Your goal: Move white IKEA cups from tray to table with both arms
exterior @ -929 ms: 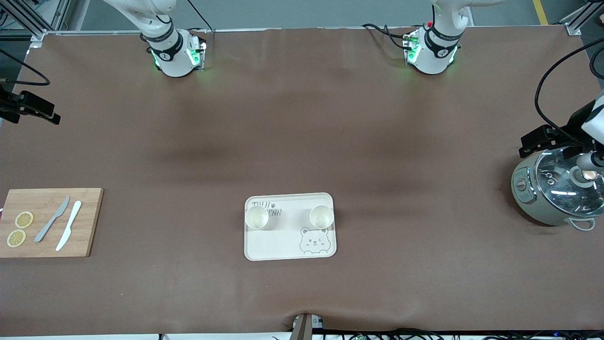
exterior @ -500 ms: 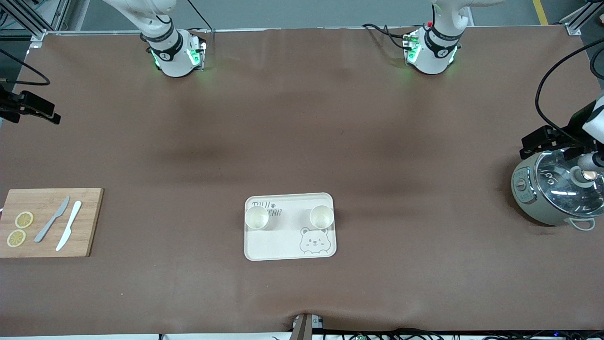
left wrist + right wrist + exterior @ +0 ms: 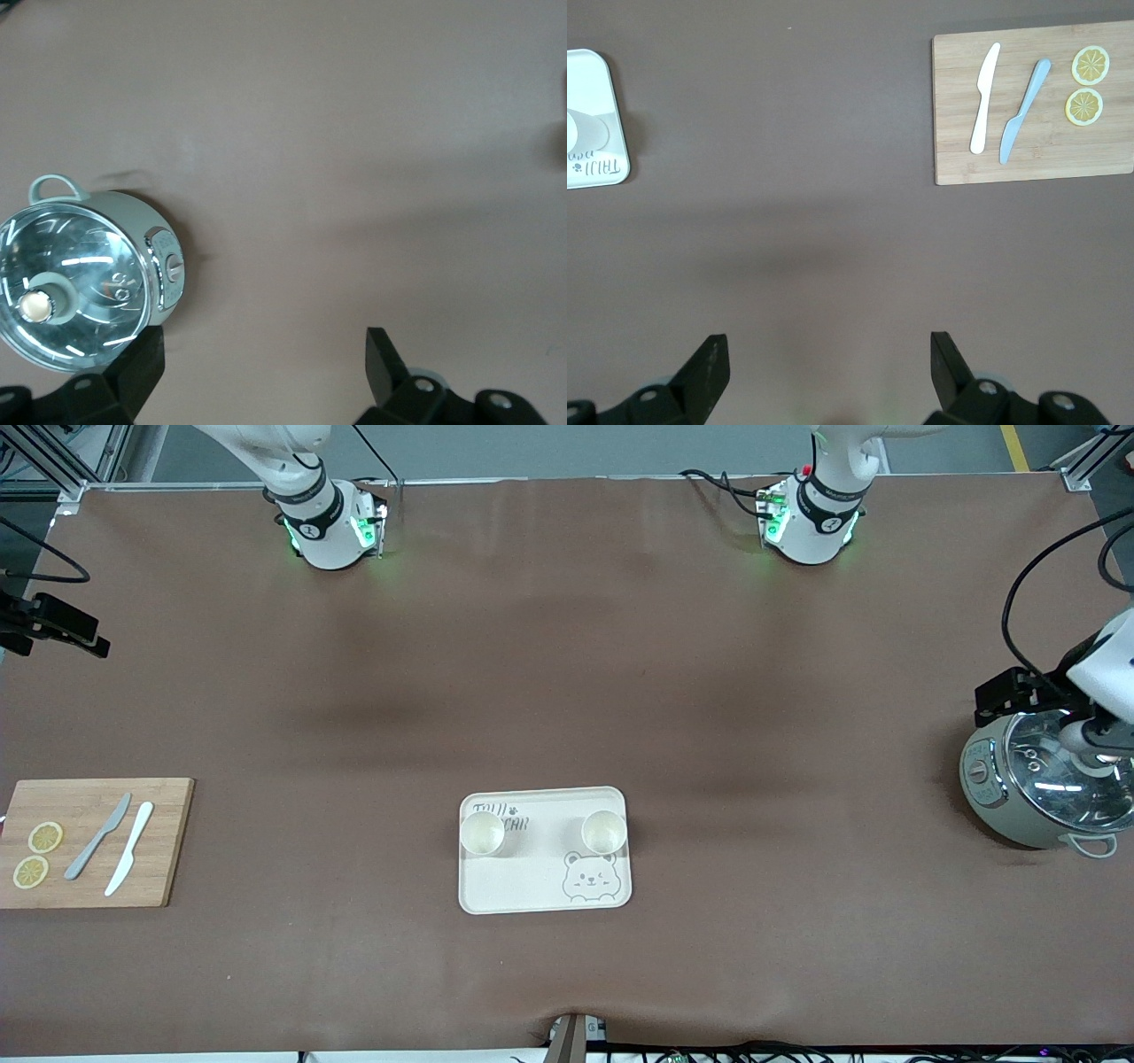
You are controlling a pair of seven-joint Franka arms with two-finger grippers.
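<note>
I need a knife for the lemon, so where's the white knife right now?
In the front view, the white knife lies on the wooden cutting board at the right arm's end of the table, beside the grey knife.

My table wears a brown cover, faintly rippled, with soft shadow bands across its middle. Past its top edge I see grey floor crossed by one yellow line. Metal frame posts stand at the corners. Black cables trail along the near edge. The light is even, and green glows tint the cover near the top.
</note>
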